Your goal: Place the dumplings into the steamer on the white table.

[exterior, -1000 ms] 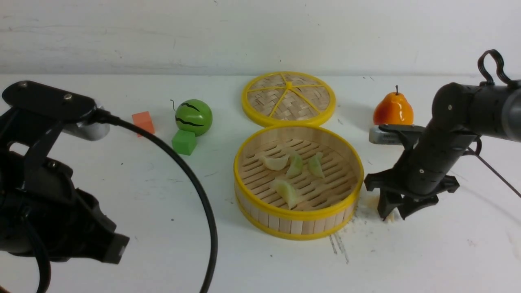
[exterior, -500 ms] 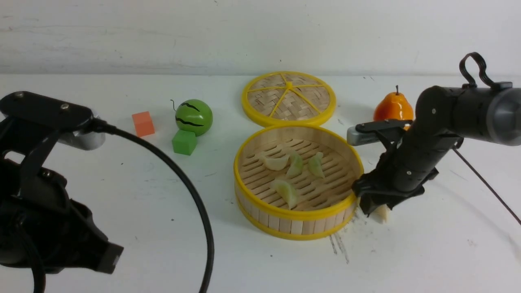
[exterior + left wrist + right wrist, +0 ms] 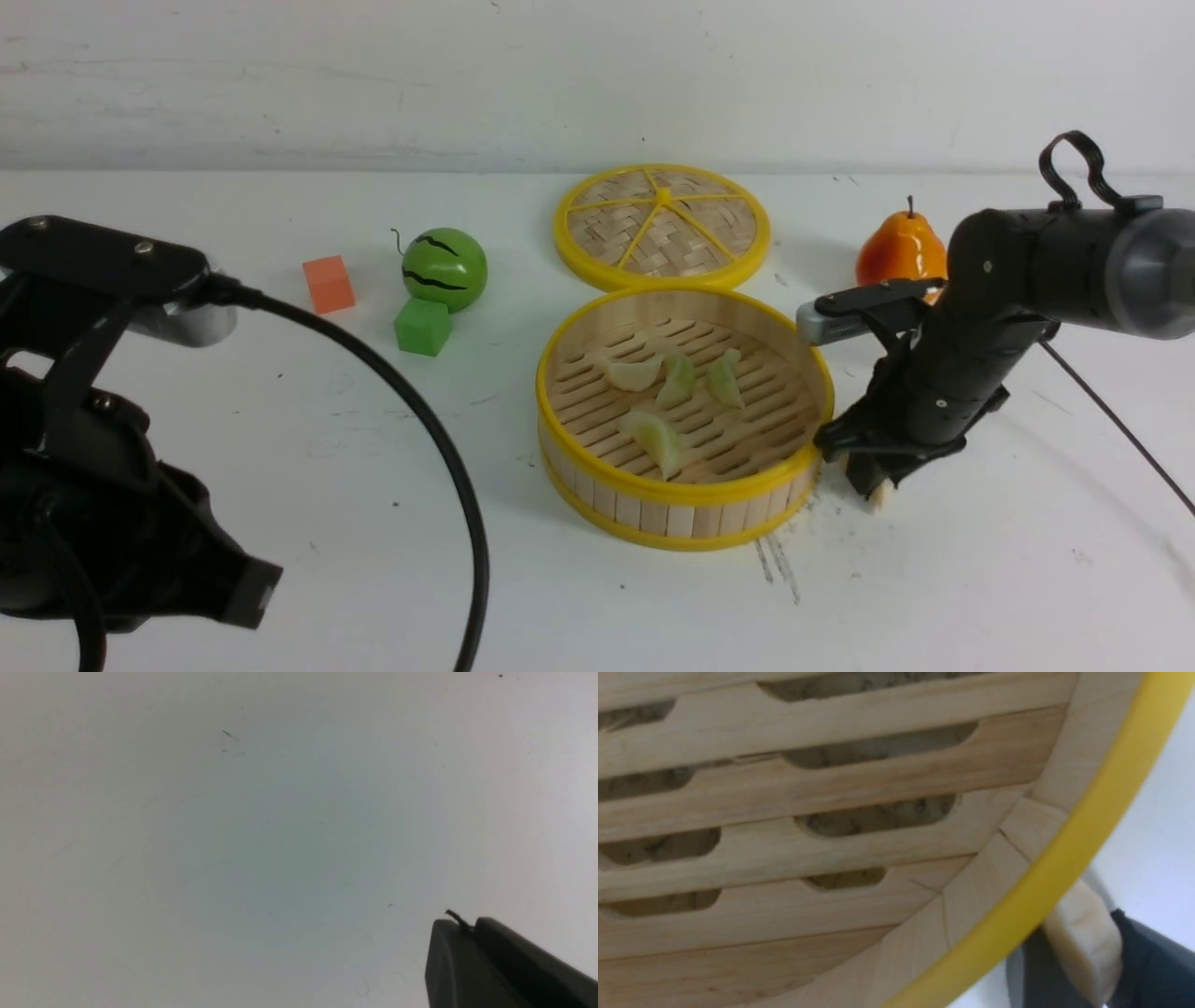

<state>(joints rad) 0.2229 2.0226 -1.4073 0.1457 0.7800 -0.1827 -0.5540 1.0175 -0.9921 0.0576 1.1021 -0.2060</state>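
The steamer [image 3: 684, 485] stands mid-table with several dumplings on its slatted floor: one cream-white [image 3: 633, 373], three pale green [image 3: 679, 378] [image 3: 724, 378] [image 3: 659, 441]. My right gripper [image 3: 868, 481] is shut on a cream-white dumpling [image 3: 878, 493] just outside the steamer's right rim, low over the white table [image 3: 980, 560]. In the right wrist view that dumpling [image 3: 1085, 942] sits between the dark fingers beside the yellow rim [image 3: 1064, 868]. My left gripper [image 3: 467, 933] is shut and empty over bare table at the near left; in the front view the left arm [image 3: 112, 467] shows there.
The flat woven lid [image 3: 663, 224] lies behind the steamer. An orange pear [image 3: 901, 250] stands behind my right arm. A green striped ball [image 3: 444, 268], a green cube [image 3: 422, 326] and an orange cube [image 3: 328, 284] sit at the back left.
My right gripper closed on the cream-white dumpling and shifted left to the steamer's right rim. The left arm sank a little.
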